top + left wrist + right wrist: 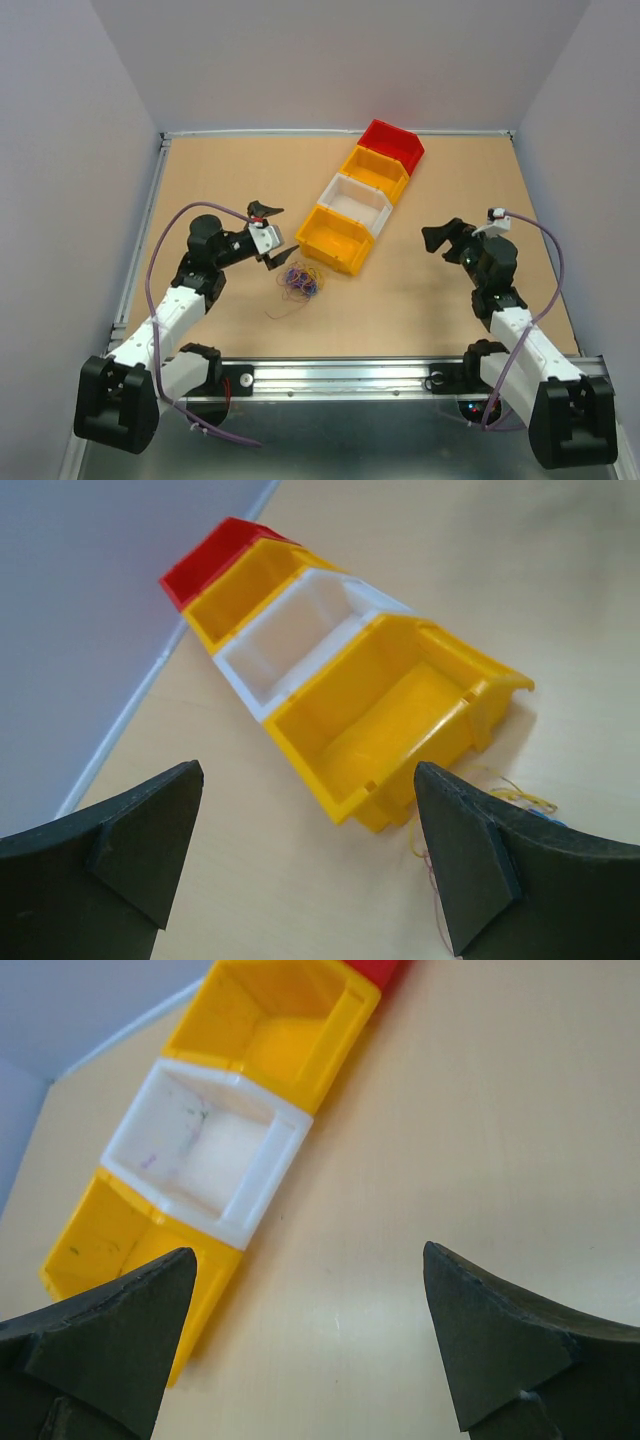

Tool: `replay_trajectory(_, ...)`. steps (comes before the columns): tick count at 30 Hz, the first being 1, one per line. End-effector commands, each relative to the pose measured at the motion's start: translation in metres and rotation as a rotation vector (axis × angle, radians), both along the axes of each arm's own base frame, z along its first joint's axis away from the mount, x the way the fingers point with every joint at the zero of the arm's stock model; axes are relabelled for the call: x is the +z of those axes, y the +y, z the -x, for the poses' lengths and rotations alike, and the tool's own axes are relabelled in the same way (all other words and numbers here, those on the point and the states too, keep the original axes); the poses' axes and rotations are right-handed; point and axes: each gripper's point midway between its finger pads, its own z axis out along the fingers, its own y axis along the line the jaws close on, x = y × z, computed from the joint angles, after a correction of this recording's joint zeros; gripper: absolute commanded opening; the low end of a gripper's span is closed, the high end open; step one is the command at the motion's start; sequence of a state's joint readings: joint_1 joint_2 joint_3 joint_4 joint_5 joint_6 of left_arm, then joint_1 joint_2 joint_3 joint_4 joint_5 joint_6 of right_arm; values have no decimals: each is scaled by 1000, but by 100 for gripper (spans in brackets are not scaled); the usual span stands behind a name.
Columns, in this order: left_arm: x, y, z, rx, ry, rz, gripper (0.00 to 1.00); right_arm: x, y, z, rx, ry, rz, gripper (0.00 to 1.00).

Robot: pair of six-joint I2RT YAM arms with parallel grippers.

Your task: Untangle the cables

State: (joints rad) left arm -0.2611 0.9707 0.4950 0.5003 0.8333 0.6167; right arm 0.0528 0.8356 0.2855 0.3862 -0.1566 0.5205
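Over the table (420, 310), both jaws wide, empty.

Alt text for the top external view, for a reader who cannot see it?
A small wad of thin coloured cables lies on a wooden table beside the nearest of four bins in a diagonal row. The left claw stands open just left of the wad; the right claw, also open, is right of the bins.
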Motion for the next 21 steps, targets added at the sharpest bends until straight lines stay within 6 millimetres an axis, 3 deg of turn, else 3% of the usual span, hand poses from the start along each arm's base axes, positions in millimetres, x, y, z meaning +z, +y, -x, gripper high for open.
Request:
replay_trajectory(1,-17,-15,7,-90,-4,-122,98,28,24,-7,157,-67,22,100)
replay_trajectory(5,-45,-38,18,-123,8,-229,94,27,28,-6,183,-68,24,98)
replay_trajectory(10,-64,-44,13,-107,63,-304,88,33,33,1,216,-98,23,97)
replay_trajectory(17,-52,-40,-11,23,70,-256,77,29,35,-2,231,-87,17,95)
replay_trajectory(21,-46,-38,-4,12,37,-244,77,21,42,-5,274,-61,12,91)
